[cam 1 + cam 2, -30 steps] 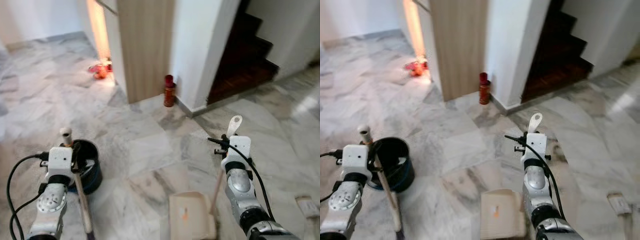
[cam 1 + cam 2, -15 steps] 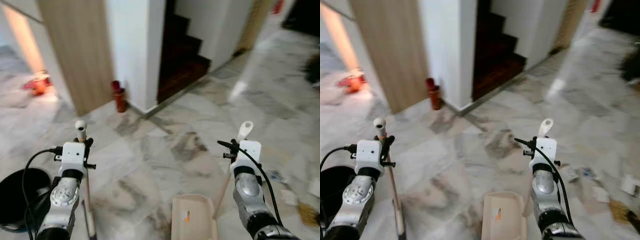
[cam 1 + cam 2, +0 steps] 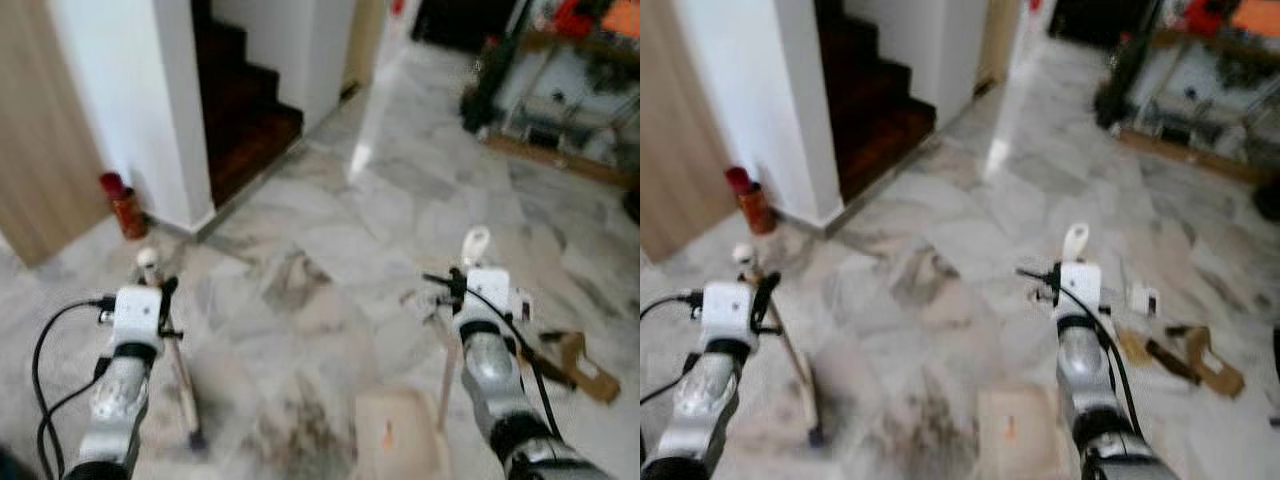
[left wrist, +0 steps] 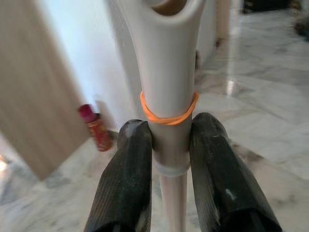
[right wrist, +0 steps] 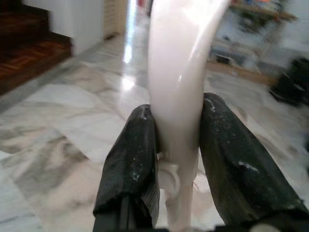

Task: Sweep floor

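marble floor (image 3: 330,250) under two end effectors: left end effector (image 4: 169,159) clamps one broom handle (image 4: 166,72), right end effector (image 5: 176,159) clamps one dustpan handle (image 5: 178,67)

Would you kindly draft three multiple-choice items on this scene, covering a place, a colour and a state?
1. Where does the red bottle stand?
A. by the white wall's corner
B. on the stairs
C. in the dustpan

2. What colour is the band round the broom handle?
A. blue
B. orange
C. green

3. How is the right claw?
A. open wide
B. shut on the dustpan handle
C. resting on the floor

Key: 1 A, it stands on the floor beside the wall; 2 B, the left wrist view shows orange; 3 B, both fingers press the handle.
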Tool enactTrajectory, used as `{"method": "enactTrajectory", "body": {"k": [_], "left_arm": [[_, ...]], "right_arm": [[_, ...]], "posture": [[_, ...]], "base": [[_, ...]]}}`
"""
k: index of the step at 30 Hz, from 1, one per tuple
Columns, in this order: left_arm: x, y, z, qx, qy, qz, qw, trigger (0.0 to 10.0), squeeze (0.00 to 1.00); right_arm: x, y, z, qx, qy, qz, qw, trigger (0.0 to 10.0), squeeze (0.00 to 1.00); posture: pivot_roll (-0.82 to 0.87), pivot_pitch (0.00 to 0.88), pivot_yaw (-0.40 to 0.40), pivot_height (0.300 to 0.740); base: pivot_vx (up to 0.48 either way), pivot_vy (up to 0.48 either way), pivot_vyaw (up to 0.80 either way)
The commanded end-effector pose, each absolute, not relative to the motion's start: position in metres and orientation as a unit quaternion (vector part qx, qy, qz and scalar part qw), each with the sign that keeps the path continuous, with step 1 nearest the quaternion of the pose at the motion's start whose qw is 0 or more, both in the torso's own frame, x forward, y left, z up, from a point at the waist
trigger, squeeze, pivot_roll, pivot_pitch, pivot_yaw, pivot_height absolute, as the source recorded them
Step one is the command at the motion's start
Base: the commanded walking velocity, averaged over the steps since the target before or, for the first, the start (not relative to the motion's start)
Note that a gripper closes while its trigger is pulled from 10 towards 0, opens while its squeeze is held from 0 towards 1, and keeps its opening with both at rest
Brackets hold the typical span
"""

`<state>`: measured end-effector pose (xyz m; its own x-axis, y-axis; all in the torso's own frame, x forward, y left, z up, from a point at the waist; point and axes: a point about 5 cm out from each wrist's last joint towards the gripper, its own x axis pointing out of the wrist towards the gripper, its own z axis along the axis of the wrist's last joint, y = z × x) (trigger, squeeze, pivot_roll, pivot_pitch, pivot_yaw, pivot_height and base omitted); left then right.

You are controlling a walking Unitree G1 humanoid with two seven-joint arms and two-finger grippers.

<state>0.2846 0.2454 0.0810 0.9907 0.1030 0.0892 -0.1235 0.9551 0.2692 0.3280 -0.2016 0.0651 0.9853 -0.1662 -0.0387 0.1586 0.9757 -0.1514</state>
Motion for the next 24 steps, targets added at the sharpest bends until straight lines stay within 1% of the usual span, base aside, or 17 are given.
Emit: {"method": "enactTrajectory", "body": {"k": [1,6,10,13,15,19,21,24], "left_arm": [[0.285,0.237,0.088,0.140,-0.061,0.043,0.987,10.0,0.00],[0.281,0.235,0.082,0.126,-0.055,0.052,0.989,10.0,0.00],[0.285,0.233,0.085,0.113,-0.060,0.048,0.991,10.0,0.00],[0.290,0.231,0.091,0.118,-0.064,0.025,0.991,10.0,0.00],[0.293,0.231,0.095,0.087,-0.068,0.027,0.994,10.0,0.00],[0.293,0.226,0.092,0.096,-0.060,0.004,0.994,10.0,0.00],[0.294,0.227,0.093,0.090,-0.061,0.010,0.994,10.0,0.00],[0.292,0.229,0.092,0.084,-0.061,0.023,0.994,10.0,0.00]], "right_arm": [[0.327,-0.211,0.069,-0.076,0.015,-0.095,0.993,10.0,0.00],[0.325,-0.212,0.067,-0.074,0.015,-0.097,0.992,10.0,0.00],[0.324,-0.209,0.067,-0.077,0.011,-0.091,0.993,10.0,0.00],[0.324,-0.207,0.066,-0.074,0.011,-0.090,0.993,10.0,0.00],[0.324,-0.206,0.066,-0.069,0.010,-0.093,0.993,10.0,0.00],[0.325,-0.203,0.067,-0.067,0.007,-0.092,0.993,10.0,0.00],[0.326,-0.202,0.068,-0.068,0.001,-0.091,0.993,10.0,0.00],[0.326,-0.202,0.070,-0.059,-0.001,-0.097,0.994,10.0,0.00]], "posture": [[0.12,0.000,-0.064,0.740],[0.12,0.000,-0.063,0.740],[0.13,0.000,-0.063,0.740],[0.12,0.000,-0.046,0.740],[0.12,0.000,-0.044,0.740],[0.12,0.000,-0.037,0.740],[0.11,0.000,-0.031,0.740],[0.10,0.000,-0.024,0.740]], "base": [[0.000,0.000,-0.76],[0.000,0.000,-0.72],[0.000,0.000,0.00],[0.000,0.000,0.00],[0.000,0.000,0.00],[0.000,0.000,0.00],[0.000,0.000,0.00],[0.000,0.304,0.00]]}}
